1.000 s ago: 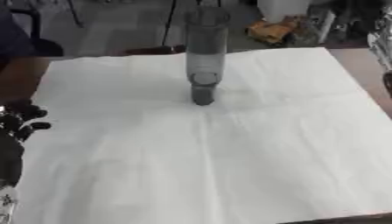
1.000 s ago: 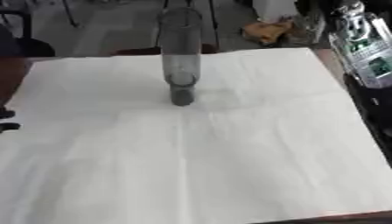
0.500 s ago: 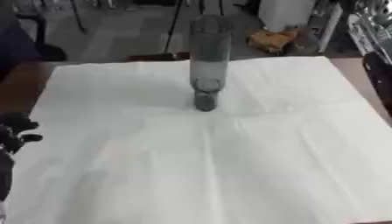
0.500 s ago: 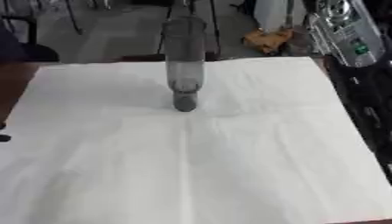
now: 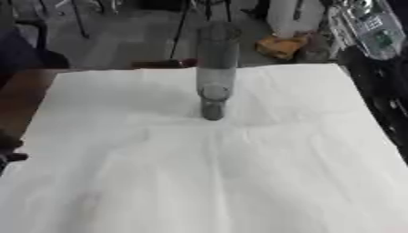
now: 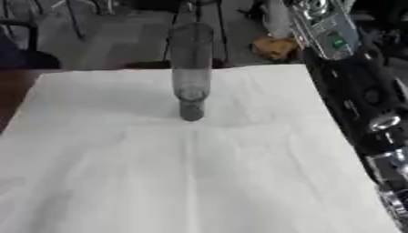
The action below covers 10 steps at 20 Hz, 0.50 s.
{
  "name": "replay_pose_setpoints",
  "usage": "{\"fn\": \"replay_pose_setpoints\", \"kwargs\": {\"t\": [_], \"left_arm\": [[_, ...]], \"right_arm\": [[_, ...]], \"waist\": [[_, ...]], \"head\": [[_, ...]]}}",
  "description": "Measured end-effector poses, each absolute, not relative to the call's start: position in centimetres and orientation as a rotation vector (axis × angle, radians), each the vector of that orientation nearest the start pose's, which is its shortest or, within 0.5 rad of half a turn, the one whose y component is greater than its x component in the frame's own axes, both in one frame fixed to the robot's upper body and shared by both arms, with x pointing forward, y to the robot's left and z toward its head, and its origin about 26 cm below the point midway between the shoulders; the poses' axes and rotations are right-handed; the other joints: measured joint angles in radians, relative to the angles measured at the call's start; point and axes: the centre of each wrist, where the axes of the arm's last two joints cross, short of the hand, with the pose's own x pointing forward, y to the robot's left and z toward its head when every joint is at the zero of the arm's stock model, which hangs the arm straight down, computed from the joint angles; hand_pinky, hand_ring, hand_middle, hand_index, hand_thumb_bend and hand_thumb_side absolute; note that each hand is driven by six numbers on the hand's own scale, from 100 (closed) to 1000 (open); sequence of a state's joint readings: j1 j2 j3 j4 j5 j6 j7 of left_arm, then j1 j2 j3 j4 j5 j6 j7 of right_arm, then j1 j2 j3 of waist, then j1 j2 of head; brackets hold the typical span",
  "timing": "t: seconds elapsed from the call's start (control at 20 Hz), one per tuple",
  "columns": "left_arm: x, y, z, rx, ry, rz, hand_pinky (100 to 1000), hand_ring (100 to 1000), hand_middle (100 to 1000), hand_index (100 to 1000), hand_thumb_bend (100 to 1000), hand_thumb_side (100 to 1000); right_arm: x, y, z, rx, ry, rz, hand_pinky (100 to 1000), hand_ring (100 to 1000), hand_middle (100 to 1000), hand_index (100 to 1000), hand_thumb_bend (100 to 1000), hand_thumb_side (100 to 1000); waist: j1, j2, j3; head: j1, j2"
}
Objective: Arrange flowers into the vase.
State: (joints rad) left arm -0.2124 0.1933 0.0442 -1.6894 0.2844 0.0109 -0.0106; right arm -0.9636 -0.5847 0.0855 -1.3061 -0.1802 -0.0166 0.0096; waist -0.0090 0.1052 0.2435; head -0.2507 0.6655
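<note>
Covering nearly the whole desk [image 5: 32, 98]: a white cloth [image 5: 215, 177], creased along faint fold lines, with bare brown wood showing only along the left edge. Running down the right side of the right eye view: the right arm [image 6: 359, 104], black with silver joints, a silver and green part at its upper end and a silver joint low near the bottom corner. No right hand in either view, so state of its fingers: not shown. Standing upright on the far half of the cloth, about midway across: the vase [image 5: 215, 68], tall, narrow and clear, grey-looking, on a short dark foot resting on the cloth. Inside the vase: nothing to be made out. Touching the vase: nothing; arm well apart from it on the right. Beyond the far edge of the desk, on the grey floor: a yellow-orange object [image 5: 279, 45], chair and stand legs. At the left edge of the left eye view, low down beside the cloth: a small dark sliver of the left hand [image 5: 9, 154], too little visible to tell whether its fingers are released or clenched.
</note>
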Motion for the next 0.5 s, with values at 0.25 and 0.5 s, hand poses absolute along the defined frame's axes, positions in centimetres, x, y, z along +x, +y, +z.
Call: {"fn": "replay_pose_setpoints", "kwargs": {"t": [0.25,0.5], "left_arm": [[32.54,27.15,9.33,-0.155,-1.886,0.005,569,634,543,649,618,832],[32.69,26.69,9.49,-0.175,-1.887,-0.012,569,634,543,649,610,821]], "right_arm": [[43.2,-27.92,32.16,-0.209,-2.254,0.454,100,100,100,317,100,959],[43.31,-27.54,31.93,-0.177,-2.254,0.44,100,100,100,318,100,1000]], "waist": [[0.0,0.0,0.046],[0.0,0.0,0.082]], "head": [[-0.035,-0.008],[-0.059,-0.016]]}}
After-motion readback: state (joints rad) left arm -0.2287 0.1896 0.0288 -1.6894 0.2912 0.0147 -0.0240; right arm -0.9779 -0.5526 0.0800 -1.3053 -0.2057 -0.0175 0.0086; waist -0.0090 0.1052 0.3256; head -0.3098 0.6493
